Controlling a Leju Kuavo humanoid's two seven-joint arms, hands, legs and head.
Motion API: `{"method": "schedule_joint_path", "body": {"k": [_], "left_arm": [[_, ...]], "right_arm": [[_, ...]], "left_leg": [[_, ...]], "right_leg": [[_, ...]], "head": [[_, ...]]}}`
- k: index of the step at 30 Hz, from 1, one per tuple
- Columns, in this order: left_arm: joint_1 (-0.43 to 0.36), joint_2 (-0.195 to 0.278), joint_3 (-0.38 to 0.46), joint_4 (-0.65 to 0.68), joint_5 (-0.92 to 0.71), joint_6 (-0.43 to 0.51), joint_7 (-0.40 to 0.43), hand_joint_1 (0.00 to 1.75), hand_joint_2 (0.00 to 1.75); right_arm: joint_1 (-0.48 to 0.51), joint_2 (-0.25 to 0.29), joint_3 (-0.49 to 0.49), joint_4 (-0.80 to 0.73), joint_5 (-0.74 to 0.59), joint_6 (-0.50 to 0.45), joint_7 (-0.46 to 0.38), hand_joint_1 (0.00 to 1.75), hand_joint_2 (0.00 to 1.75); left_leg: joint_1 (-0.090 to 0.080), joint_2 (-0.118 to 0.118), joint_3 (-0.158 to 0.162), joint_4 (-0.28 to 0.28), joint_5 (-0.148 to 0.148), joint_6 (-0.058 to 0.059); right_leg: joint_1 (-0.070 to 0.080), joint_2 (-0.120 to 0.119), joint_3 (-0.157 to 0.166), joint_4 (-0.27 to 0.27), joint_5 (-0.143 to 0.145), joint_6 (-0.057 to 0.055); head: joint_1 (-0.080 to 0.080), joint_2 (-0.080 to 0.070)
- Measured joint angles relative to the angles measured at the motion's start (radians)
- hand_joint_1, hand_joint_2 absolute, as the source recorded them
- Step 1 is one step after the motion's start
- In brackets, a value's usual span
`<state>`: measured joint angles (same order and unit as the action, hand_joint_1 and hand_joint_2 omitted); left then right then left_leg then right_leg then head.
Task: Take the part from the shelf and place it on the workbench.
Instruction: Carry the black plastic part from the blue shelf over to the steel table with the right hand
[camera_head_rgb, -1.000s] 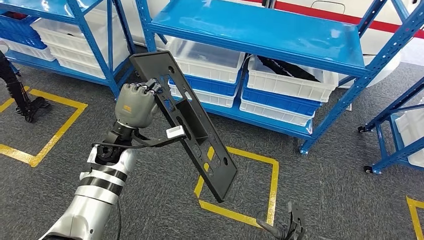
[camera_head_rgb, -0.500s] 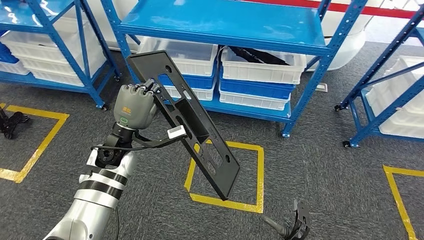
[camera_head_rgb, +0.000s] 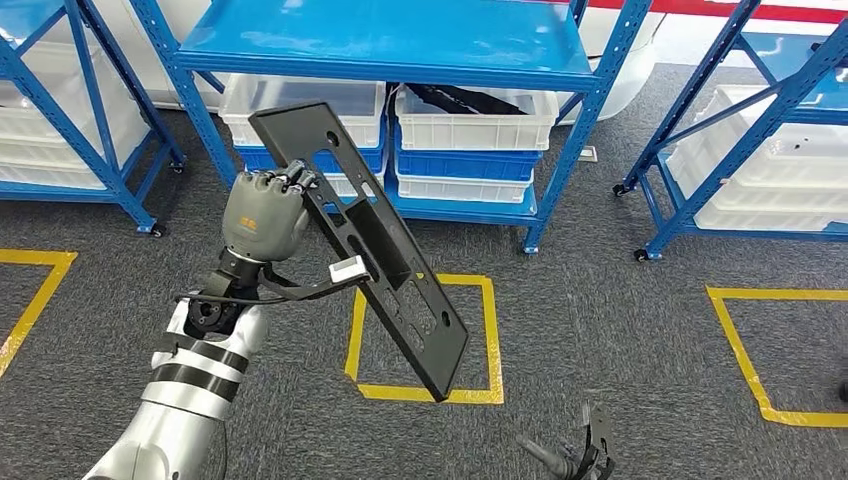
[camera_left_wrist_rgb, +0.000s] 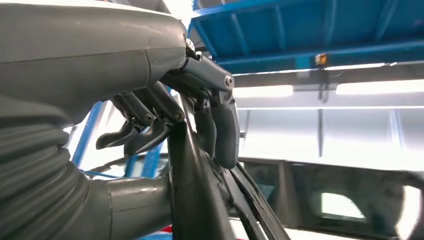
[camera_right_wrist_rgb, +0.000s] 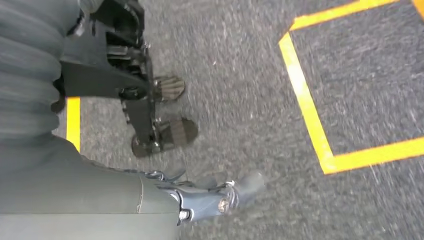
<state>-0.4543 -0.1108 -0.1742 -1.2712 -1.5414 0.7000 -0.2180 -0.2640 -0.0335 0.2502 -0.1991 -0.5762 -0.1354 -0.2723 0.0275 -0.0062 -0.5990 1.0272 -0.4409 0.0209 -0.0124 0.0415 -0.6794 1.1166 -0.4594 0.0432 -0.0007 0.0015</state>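
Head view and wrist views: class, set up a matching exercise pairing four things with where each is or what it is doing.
Things:
1. black part
2. left hand
3. right hand
4. white bins

States:
A. on the blue shelf rack's lower level
B. hangs over grey carpet, holding nothing
C. held tilted in the air
D. grips the plate's edge

Pairs: 1-C, 2-D, 3-B, 4-A

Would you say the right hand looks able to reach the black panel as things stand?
Probably not without moving: the right hand hangs low near the floor, holding nothing, while the black panel is held up, tilted, by the left hand. Nothing stands between them.
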Motion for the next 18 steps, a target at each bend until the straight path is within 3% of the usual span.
{"method": "schedule_joint_path", "body": {"k": [2, 3, 4, 5, 7, 9, 12, 14, 16, 18], "left_arm": [[0.013, 0.003, 0.002, -0.011, 0.016, 0.0, -0.026, 1.75, 1.75], [0.021, 0.004, 0.005, -0.016, 0.027, 0.0, -0.044, 1.75, 1.75], [0.03, 0.006, 0.01, -0.021, 0.036, 0.0, -0.066, 1.75, 1.75], [0.039, 0.007, 0.018, -0.027, 0.046, 0.0, -0.092, 1.75, 1.75], [0.052, 0.005, 0.046, -0.046, 0.065, 0.0, -0.167, 1.75, 1.75], [0.062, -0.003, 0.092, -0.072, 0.086, 0.0, -0.264, 1.75, 1.75], [0.08, -0.031, 0.175, -0.108, 0.116, 0.0, -0.394, 1.75, 1.75], [0.09, -0.052, 0.23, -0.125, 0.133, 0.0, -0.449, 1.75, 1.75], [0.099, -0.064, 0.271, -0.133, 0.142, 0.0, -0.466, 1.75, 1.75], [0.103, -0.068, 0.286, -0.136, 0.145, 0.0, -0.468, 1.75, 1.75]], "right_arm": [[0.001, 0.0, -0.003, 0.0, 0.001, 0.0, -0.004, 0.0, 1.75], [0.003, 0.0, -0.004, 0.0, 0.002, 0.0, -0.006, 0.0, 1.75], [0.005, 0.0, -0.005, 0.0, 0.004, -0.001, -0.007, 0.0, 1.75], [0.006, -0.001, -0.007, 0.0, 0.006, -0.002, -0.009, 0.0, 1.75], [0.006, -0.002, -0.01, 0.0, 0.012, -0.003, -0.011, 0.0, 1.75], [0.006, -0.004, -0.014, -0.001, 0.017, -0.004, -0.013, 0.0, 1.75], [0.013, -0.005, -0.019, -0.001, 0.022, -0.007, -0.013, 0.0, 1.75], [0.016, -0.006, -0.022, -0.001, 0.024, -0.009, -0.013, 0.0, 1.75], [0.016, -0.005, -0.025, -0.002, 0.027, -0.01, -0.013, 0.0, 1.75], [0.016, -0.005, -0.027, -0.002, 0.028, -0.01, -0.013, 0.0, 1.75]], "left_leg": [[-0.002, 0.024, -0.008, 0.0, 0.004, 0.006], [-0.003, 0.036, -0.01, 0.0, 0.005, 0.007], [-0.003, 0.048, -0.011, 0.0, 0.006, 0.007], [-0.003, 0.06, -0.012, 0.0, 0.006, 0.006], [-0.005, 0.082, -0.012, 0.0, 0.007, 0.001], [-0.012, 0.101, -0.013, 0.001, 0.008, -0.01], [-0.014, 0.12, -0.011, -0.002, 0.009, -0.027], [-0.008, 0.081, -0.024, 0.033, -0.02, -0.036], [-0.006, 0.024, -0.063, 0.129, -0.081, -0.039], [-0.007, 0.008, -0.089, 0.191, -0.114, -0.039]], "right_leg": [[-0.002, -0.027, -0.063, 0.137, -0.053, 0.001], [-0.004, -0.032, -0.079, 0.176, -0.064, 0.005], [-0.006, -0.035, -0.074, 0.174, -0.06, 0.012], [-0.007, -0.04, -0.048, 0.132, -0.042, 0.02], [-0.007, -0.076, 0.037, -0.016, 0.005, 0.031], [0.0, -0.099, 0.085, -0.104, 0.031, 0.022], [0.0, -0.073, 0.08, -0.111, 0.041, -0.002], [-0.008, -0.053, 0.078, -0.114, 0.047, -0.018], [-0.011, -0.035, 0.078, -0.115, 0.051, -0.032], [-0.01, -0.028, 0.077, -0.115, 0.051, -0.038]], "head": [[0.002, 0.0], [0.002, 0.0], [0.003, 0.0], [0.003, 0.0], [0.003, 0.0], [0.002, 0.0], [-0.001, 0.0], [-0.004, 0.0], [-0.009, 0.0], [-0.01, 0.0]]}}
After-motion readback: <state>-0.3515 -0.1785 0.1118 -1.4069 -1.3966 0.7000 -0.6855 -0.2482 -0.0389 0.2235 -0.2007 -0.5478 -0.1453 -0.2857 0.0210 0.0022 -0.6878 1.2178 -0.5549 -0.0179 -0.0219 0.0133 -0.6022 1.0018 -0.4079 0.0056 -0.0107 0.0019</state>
